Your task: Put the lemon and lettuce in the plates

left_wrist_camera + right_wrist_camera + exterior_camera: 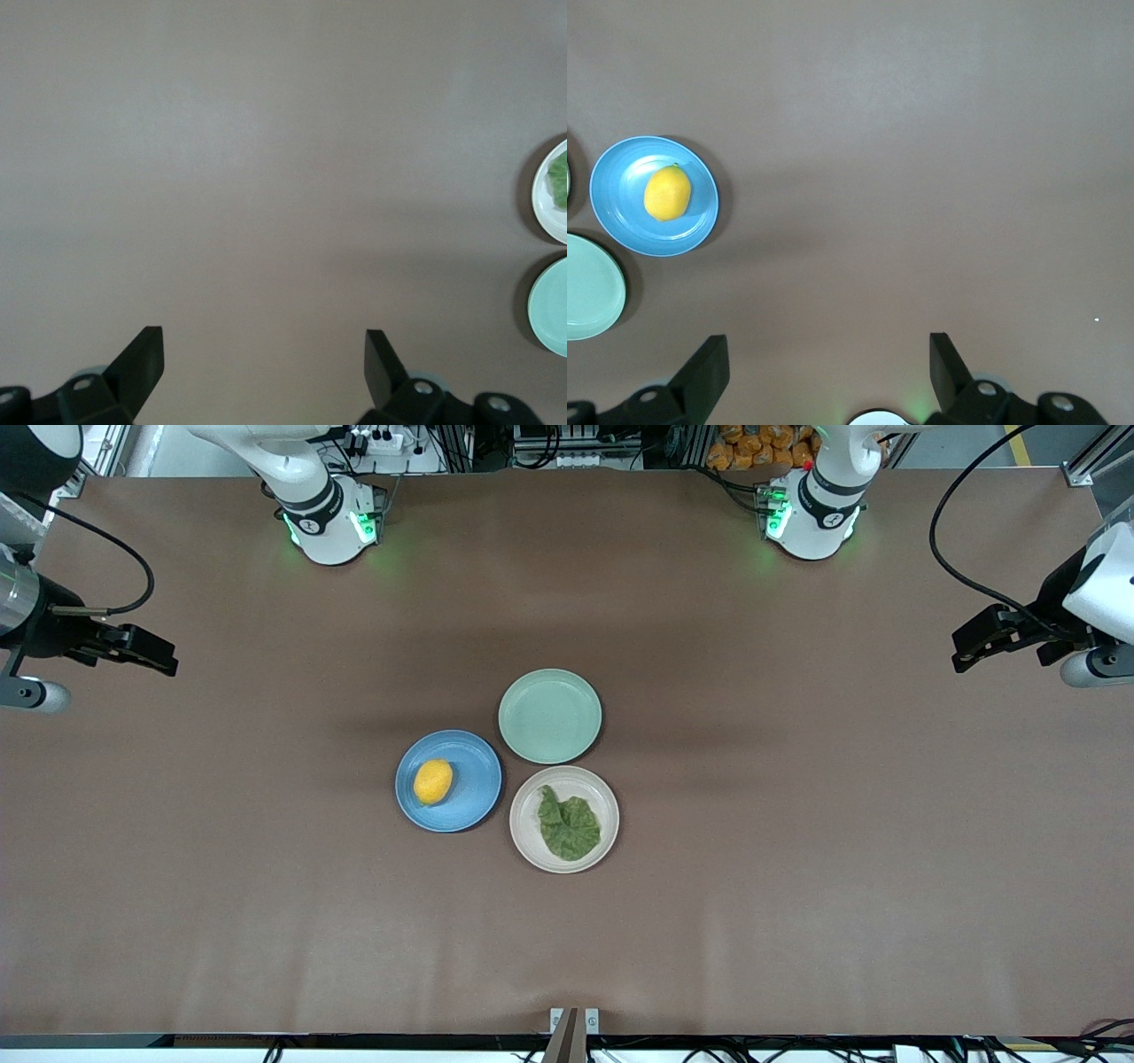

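The yellow lemon (432,781) lies in the blue plate (474,797); both also show in the right wrist view, lemon (667,193) in blue plate (620,226). The dark-green lettuce leaf (568,827) lies in the beige plate (532,841), beside the blue plate; a part of that plate (549,212) with the leaf (560,177) shows in the left wrist view. My right gripper (164,657) is open and empty, up over the right arm's end of the table. My left gripper (966,651) is open and empty, up over the left arm's end.
A pale green plate (549,716) stands empty, close to the two others and farther from the front camera; it also shows in the left wrist view (551,305) and the right wrist view (589,288). Brown table surface (797,824) lies all around the plates.
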Robot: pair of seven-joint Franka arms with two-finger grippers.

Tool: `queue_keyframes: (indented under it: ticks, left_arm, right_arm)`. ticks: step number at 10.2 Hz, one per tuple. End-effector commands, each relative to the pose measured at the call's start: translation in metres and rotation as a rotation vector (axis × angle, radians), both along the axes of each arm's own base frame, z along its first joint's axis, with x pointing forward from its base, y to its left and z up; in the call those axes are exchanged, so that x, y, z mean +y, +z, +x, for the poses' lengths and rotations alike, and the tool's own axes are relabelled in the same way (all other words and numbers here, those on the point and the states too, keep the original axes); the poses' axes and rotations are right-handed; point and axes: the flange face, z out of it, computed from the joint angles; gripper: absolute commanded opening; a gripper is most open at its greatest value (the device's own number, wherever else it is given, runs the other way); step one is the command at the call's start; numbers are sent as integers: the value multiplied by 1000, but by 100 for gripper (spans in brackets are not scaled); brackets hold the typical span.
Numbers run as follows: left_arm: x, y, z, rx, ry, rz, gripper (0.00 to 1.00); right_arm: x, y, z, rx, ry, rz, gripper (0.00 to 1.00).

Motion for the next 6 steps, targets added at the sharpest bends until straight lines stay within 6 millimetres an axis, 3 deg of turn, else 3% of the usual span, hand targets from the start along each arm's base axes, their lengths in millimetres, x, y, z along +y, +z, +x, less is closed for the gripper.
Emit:
queue_keyframes:
  ticks: [1,6]
  left_arm:
    - [2,2,-7,14,-7,1,100]
    - [6,4,-6,9,1,4,100]
  right_arm:
    - [13,9,-9,-13,38,-15,100]
    - [15,3,-12,5,43,-15,100]
